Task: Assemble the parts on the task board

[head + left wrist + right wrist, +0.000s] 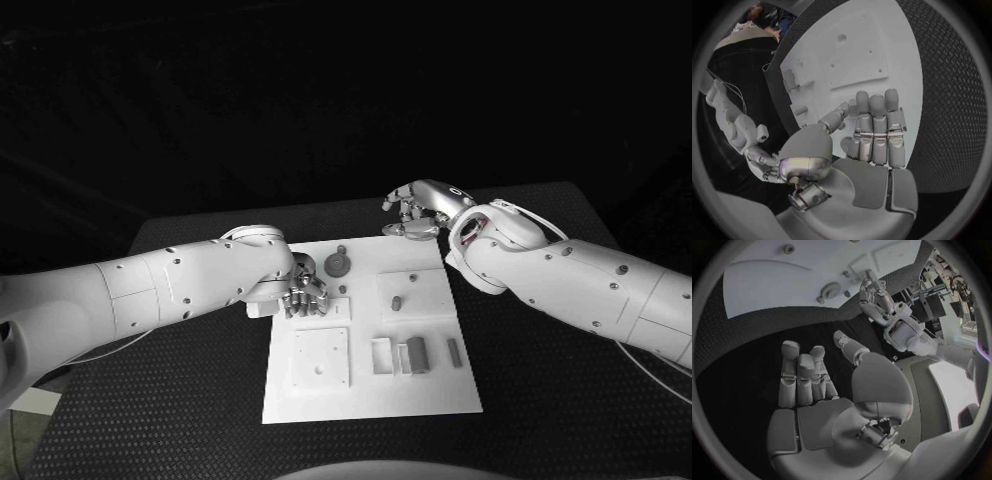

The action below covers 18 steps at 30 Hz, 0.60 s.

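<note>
The white task board (433, 385) lies mid-table. My left hand (304, 292) hangs over its far left part with fingers bent and together, thumb apart and the palm (870, 175) empty. Just right of it a round grey part (338, 265) sits on the board. A small peg (394, 300) stands in a raised block. Three oblong parts (417, 353) lie side by side further toward me. My right hand (418, 212) is off the board, over the black table past its far right corner. Its fingers (803, 377) are loosely bent and hold nothing.
A square plate (320, 357) with small holes sits on the board's near left. The right wrist view shows the left hand (874, 296) beside the round part (831, 290). Black textured table (562, 400) surrounds the board.
</note>
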### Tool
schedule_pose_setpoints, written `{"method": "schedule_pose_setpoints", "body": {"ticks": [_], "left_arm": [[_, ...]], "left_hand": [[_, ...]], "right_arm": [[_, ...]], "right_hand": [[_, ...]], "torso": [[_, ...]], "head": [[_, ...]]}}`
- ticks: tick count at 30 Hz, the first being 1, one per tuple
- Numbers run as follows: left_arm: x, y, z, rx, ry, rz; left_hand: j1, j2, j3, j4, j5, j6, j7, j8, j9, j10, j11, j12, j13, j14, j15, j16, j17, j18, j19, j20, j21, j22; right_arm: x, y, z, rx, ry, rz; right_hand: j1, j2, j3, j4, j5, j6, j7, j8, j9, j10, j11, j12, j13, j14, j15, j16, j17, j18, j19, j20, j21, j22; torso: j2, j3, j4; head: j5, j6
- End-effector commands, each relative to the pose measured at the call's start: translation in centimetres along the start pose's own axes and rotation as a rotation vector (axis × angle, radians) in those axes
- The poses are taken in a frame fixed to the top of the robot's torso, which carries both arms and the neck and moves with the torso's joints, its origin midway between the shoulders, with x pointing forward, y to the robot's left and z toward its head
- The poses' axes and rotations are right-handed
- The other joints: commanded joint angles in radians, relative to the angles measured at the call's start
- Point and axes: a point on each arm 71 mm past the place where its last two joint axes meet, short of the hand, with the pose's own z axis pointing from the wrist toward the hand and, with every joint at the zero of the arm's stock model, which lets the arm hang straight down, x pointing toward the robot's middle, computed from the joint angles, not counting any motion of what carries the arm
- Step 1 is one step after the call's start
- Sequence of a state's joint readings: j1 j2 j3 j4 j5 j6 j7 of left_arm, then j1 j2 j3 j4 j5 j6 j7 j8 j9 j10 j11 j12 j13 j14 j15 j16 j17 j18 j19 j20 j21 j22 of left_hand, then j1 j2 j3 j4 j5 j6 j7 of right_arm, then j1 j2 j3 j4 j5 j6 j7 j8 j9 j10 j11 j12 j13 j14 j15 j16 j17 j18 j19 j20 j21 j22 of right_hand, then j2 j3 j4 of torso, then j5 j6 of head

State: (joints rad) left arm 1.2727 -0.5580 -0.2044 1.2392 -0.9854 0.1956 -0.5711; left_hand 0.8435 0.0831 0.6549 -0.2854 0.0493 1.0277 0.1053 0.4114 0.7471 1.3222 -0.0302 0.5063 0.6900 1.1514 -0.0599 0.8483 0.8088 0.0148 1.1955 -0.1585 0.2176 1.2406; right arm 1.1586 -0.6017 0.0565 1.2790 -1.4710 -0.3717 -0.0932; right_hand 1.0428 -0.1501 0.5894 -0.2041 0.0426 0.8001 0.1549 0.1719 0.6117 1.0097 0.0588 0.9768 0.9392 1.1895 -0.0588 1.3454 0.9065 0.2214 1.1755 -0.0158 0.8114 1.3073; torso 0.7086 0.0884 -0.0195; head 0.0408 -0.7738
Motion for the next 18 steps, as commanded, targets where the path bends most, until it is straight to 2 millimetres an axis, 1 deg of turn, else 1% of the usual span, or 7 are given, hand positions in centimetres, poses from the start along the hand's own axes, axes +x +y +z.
{"method": "schedule_pose_setpoints", "body": {"ticks": [1,7,18], "left_arm": [[0.08,0.45,0.17,-0.003,-0.052,-0.034],[-0.22,0.66,0.08,0.007,-0.101,-0.066],[0.12,0.88,0.09,0.004,-0.075,-0.077]], "left_hand": [[0.003,0.013,0.007,-0.001,0.004,0.052,-0.048,0.0,0.002,-0.017,-0.01,0.004,0.0,-0.007,0.001,0.006,-0.002,0.011,0.004,0.002,-0.004,0.002],[0.003,0.011,0.008,-0.001,0.004,0.054,-0.049,-0.001,0.002,-0.016,-0.01,0.006,0.0,-0.007,0.001,0.009,-0.004,0.011,0.006,0.002,-0.004,0.003],[0.005,0.007,0.011,0.0,0.005,0.058,-0.05,-0.002,0.003,-0.013,-0.012,0.01,-0.001,-0.004,0.0,0.014,-0.01,0.012,0.009,0.001,-0.004,0.005]], "right_arm": [[0.07,0.0,-0.02,-0.004,0.01,-0.002],[0.07,-0.04,-0.03,-0.003,0.01,-0.002],[0.12,-0.05,-0.03,-0.002,0.012,-0.002]], "right_hand": [[0.001,0.01,-0.005,-0.003,0.006,0.003,0.013,0.001,-0.001,-0.005,-0.005,0.004,-0.001,0.005,0.002,0.0,0.001,0.04,0.003,-0.007,-0.005,0.016],[0.001,0.01,-0.005,-0.003,0.006,0.003,0.013,0.001,-0.001,-0.005,-0.005,0.005,-0.002,0.005,0.002,0.0,0.001,0.04,0.003,-0.007,-0.005,0.016],[0.001,0.011,-0.005,-0.004,0.006,0.003,0.013,0.001,-0.001,-0.005,-0.005,0.005,-0.002,0.005,0.002,0.0,0.001,0.04,0.003,-0.007,-0.005,0.016]], "torso": [[0.0,0.0,0.0003],[0.001,-0.0007,-0.0005],[0.0,0.0001,-0.0001]], "head": [[-0.001,0.001],[-0.002,0.001],[0.0,0.0]]}}
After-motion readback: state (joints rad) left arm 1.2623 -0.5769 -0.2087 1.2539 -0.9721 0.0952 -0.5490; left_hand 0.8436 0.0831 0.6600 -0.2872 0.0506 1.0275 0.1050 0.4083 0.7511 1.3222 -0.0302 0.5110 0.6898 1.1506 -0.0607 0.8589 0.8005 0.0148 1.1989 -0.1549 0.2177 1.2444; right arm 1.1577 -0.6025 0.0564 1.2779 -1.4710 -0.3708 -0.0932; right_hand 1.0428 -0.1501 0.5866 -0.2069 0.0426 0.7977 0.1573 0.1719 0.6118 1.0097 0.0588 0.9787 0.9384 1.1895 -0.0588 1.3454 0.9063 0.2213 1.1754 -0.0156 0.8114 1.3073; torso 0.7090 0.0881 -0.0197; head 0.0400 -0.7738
